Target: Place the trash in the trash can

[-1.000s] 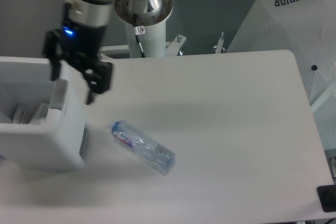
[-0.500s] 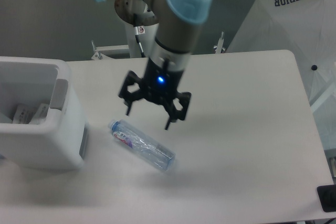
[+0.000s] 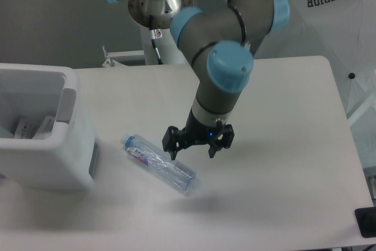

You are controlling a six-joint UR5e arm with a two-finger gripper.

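Observation:
A crushed clear plastic bottle [image 3: 159,163] with a blue cap and a pink-blue label lies on the white table [image 3: 276,121], slanting from upper left to lower right. My gripper [image 3: 192,151] hangs open just right of and above the bottle's lower half, with nothing between its fingers. The trash can [image 3: 44,133], a boxy white bin with a grey panel, stands at the left edge. Inside it I see a white-clear wrapper [image 3: 30,127] with black print.
The arm's base column [image 3: 157,33] rises at the table's back edge. A white umbrella marked SUPERIOR [image 3: 332,22] leans at the far right, off the table. A dark object [image 3: 367,221] sits at the bottom right corner.
The gripper swung from above the bin's right wall, across the table, down and to the right, and now hangs well above the table near the bottle. The bottle has not moved.

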